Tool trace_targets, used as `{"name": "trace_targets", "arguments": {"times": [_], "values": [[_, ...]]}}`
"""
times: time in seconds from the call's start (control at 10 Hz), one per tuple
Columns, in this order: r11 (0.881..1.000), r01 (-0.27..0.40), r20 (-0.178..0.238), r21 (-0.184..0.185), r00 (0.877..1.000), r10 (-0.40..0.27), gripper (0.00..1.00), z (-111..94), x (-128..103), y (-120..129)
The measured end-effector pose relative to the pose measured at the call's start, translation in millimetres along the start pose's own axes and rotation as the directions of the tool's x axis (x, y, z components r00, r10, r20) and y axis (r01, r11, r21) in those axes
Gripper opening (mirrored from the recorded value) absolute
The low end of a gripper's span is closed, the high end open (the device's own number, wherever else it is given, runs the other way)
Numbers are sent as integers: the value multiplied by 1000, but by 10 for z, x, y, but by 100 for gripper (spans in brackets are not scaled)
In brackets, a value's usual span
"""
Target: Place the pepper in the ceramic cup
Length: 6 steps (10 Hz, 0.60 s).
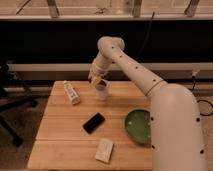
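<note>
Background: a dark wall runs below a row of window frames, with a pale horizontal rail across it, and a black office chair stands at the left edge of the view. A slatted wooden bench occupies the foreground. The robot's white arm enters from the lower right, rises over the right side of the bench, bends at an elbow near the wall and descends toward the bench's rear centre. The gripper is positioned directly above the ceramic cup, at or just over its rim. The state of the jaws cannot be told. The ceramic cup stands upright on the rear centre of the bench, white and tapering toward its base. The pepper cannot be picked out separately from the gripper and the cup's mouth, so its exact location cannot be told. A white tube with a printed label lies on its side left of the cup, near it but apart. A black phone lies flat near the bench centre, in front of the cup. A wide green bowl sits at the right, partly hidden by the arm. A pale rectangular pad lies near the front edge, in front of the phone
</note>
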Motion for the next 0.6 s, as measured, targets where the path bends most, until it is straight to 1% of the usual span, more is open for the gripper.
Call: {"name": "trace_targets", "arguments": {"times": [0.1, 0.3, 0.5, 0.6], "values": [[1000, -10, 4, 1, 1000, 10, 36, 12, 21, -1], [1000, -27, 21, 9, 999, 27, 59, 14, 49, -13], [999, -37, 35, 16, 999, 37, 75, 13, 65, -17], [999, -42, 43, 21, 998, 41, 80, 7, 77, -22]]}}
